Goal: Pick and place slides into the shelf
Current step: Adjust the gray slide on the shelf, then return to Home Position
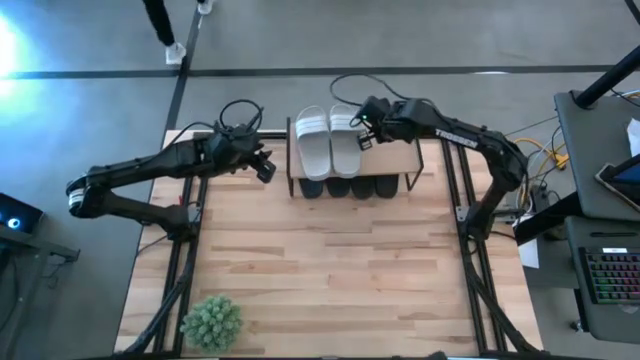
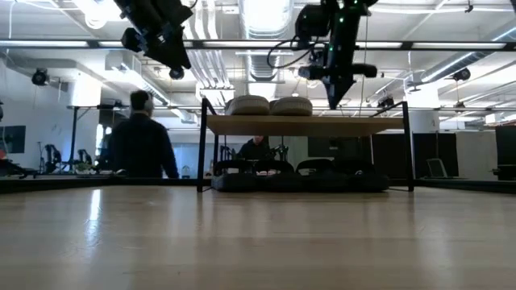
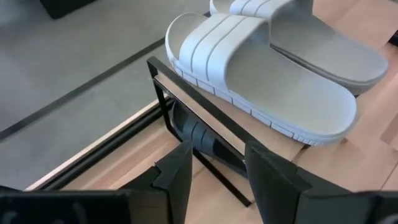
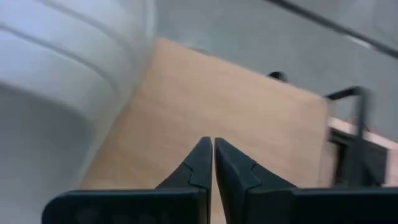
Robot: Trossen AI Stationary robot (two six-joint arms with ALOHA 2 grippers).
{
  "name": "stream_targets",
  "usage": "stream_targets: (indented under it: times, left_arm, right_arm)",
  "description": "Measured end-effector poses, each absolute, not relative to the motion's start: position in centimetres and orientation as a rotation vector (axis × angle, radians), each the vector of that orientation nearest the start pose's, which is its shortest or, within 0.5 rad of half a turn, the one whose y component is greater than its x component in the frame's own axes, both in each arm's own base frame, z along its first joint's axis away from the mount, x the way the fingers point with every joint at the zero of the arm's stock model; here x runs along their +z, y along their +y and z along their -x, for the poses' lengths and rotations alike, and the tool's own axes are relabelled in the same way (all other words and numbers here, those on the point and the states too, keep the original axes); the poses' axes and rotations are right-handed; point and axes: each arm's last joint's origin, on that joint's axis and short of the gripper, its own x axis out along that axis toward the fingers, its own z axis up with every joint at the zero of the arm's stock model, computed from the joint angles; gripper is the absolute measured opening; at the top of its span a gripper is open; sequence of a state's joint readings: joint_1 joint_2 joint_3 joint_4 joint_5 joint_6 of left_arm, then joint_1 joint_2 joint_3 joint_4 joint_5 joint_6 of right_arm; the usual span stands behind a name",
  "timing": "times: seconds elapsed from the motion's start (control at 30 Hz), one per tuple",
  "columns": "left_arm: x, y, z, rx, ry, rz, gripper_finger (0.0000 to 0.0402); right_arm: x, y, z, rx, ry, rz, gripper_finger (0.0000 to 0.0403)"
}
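Note:
The shelf [image 1: 388, 158] stands at the table's far edge. The pale grey-white slides [image 1: 330, 140] lie side by side, soles down, on the left half of its plank top [image 2: 322, 125]. The black slides [image 1: 350, 187] sit in a row on the table under it. My right gripper [image 1: 366, 140] is shut and points down just right of the white pair, a little above the plank [image 4: 217, 106]. My left gripper [image 1: 265, 168] hangs open left of the shelf, above the table. Nothing is between its fingers [image 3: 180, 177]. It faces the shelf's left end and the nearer white slide [image 3: 267, 81].
A small green potted plant [image 1: 212, 322] stands near the table's front left corner. The right half of the shelf's plank [image 1: 400, 158] is bare wood. Beyond the table's far edge, people [image 2: 141, 145] are in the room. A desk with a keyboard [image 1: 610, 275] stands off the table's right side.

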State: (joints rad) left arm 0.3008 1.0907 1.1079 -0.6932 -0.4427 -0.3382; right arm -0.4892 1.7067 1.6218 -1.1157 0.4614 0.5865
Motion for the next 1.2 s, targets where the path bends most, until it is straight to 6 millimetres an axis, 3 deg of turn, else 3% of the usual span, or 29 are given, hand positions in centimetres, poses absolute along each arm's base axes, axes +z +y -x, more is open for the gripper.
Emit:
stream_targets:
  times: [0.4, 0.57, 0.83, 1.0, 1.2]
  left_arm:
    - [33.9, 7.4, -19.6, 0.829, 0.550, 0.282, 0.0134]
    - [33.8, 7.4, -19.6, 0.829, 0.556, 0.281, 0.0134]
    - [33.7, 7.4, -19.8, 0.829, 0.562, 0.280, 0.0134]
    - [33.7, 7.4, -19.8, 0.828, 0.561, 0.280, 0.0134]
    - [34.0, 7.3, -19.6, 0.792, 0.553, 0.297, 0.0134]
  right_arm:
    - [28.6, -18.9, -31.9, -1.048, 0.985, -0.508, 0.0011]
    - [28.6, -18.7, -32.6, -0.902, 0.976, -0.535, 0.0011]
    - [28.7, -18.5, -33.0, -0.885, 0.953, -0.531, 0.0012]
    - [29.7, -18.0, -32.2, -0.922, 0.957, -0.483, 0.0013]
    - [33.3, -16.1, -30.4, -0.932, 0.893, -0.414, 0.0013]
